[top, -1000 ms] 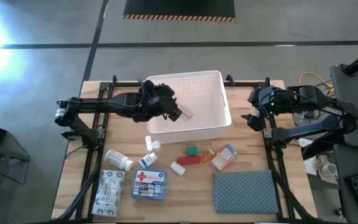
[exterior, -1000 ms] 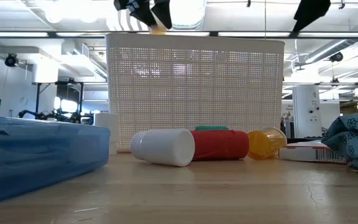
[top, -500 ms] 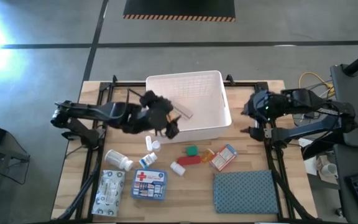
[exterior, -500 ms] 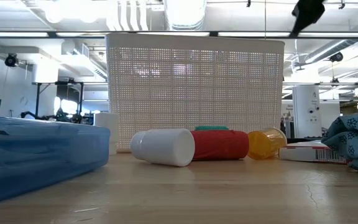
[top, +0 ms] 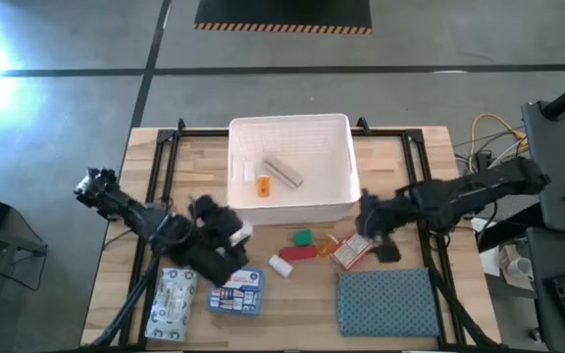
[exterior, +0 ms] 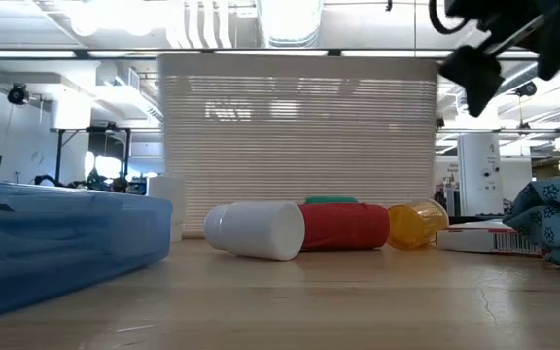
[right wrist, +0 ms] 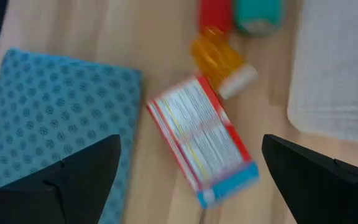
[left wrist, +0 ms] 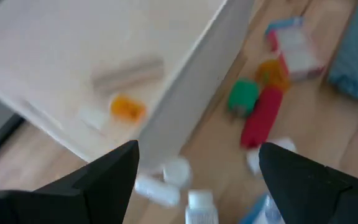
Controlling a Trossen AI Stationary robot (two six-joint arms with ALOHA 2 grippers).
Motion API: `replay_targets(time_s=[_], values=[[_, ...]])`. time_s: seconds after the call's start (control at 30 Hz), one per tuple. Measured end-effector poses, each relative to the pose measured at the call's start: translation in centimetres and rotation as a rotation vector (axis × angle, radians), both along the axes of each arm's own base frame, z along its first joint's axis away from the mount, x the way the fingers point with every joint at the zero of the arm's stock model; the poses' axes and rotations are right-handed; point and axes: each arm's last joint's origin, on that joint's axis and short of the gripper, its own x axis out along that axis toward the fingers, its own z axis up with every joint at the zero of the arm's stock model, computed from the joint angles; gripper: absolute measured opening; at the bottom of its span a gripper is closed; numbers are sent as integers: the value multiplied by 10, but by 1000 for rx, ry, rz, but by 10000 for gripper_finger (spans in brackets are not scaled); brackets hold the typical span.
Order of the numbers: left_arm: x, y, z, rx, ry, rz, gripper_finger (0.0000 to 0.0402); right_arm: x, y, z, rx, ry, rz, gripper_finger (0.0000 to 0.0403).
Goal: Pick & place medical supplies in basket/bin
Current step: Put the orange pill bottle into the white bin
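Tool on the right, spread wide and empty, hovers over the red-and-white box at the basket's five o'clock; best to centre over its narrow sides before clamping.

Tabletop: pale wood planks, matt. Basket: white plastic, gridded walls. Cloth: blue-grey woven fabric w/ printed pattern. Orange bottle: translucent glossy plastic. Red pack: smooth, matt.
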Motion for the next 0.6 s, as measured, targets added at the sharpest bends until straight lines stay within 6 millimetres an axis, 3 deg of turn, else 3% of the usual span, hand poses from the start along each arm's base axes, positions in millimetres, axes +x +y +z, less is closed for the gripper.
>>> replay_targets(time_s=[0.13,0.33,0.6], values=[[-15,-18,-16,-35,8,28,310,16,18,-18,-138,46,83,379],[-31,-37,-34,-63,3,33,310,35,39,-33,-179,111,145,379],[-48,-49,-49,-91,2,45,310,57,70,-46,-257,28,250,379]])
